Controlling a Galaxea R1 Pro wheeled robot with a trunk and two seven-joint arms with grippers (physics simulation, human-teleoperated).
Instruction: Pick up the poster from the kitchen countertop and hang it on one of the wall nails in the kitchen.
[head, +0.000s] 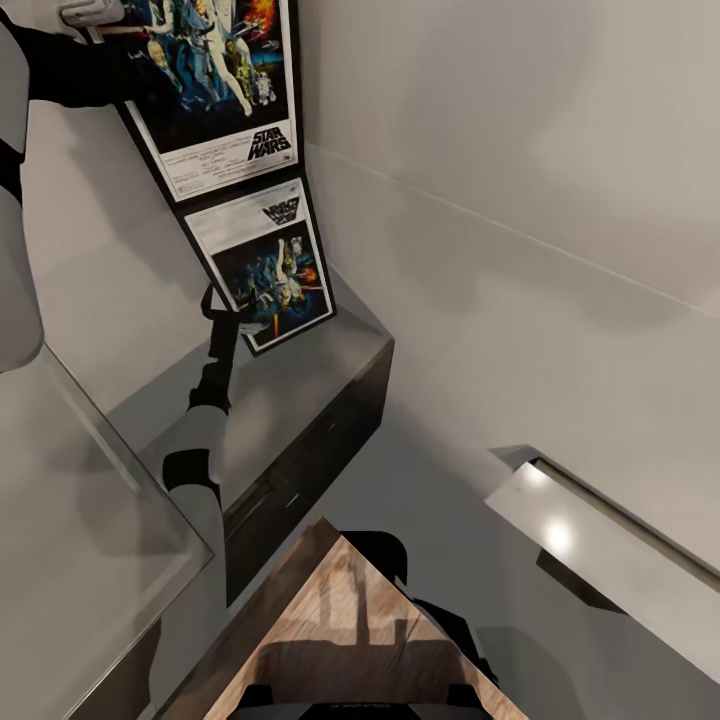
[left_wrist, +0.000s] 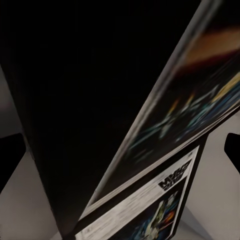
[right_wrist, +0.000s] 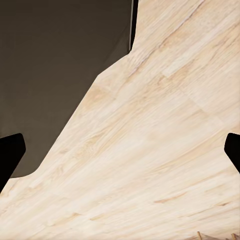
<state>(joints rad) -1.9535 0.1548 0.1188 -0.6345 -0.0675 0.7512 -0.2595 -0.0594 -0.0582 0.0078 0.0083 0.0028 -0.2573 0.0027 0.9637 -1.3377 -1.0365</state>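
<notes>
Glossy kitchen countertop (head: 300, 390) under upright, slightly tilted poster (head: 215, 90).

The poster (head: 215, 80) carries the logo "STAR WARS" in black letters on the white border below its artwork, in the head view. Below the logo, the white border holds lines of small print too fine to read. The kitchen countertop (head: 300, 370) shows the logo mirrored and inverted in the poster's reflection. In the left wrist view, the reflected logo appears again on the countertop. No other text is legible.
</notes>
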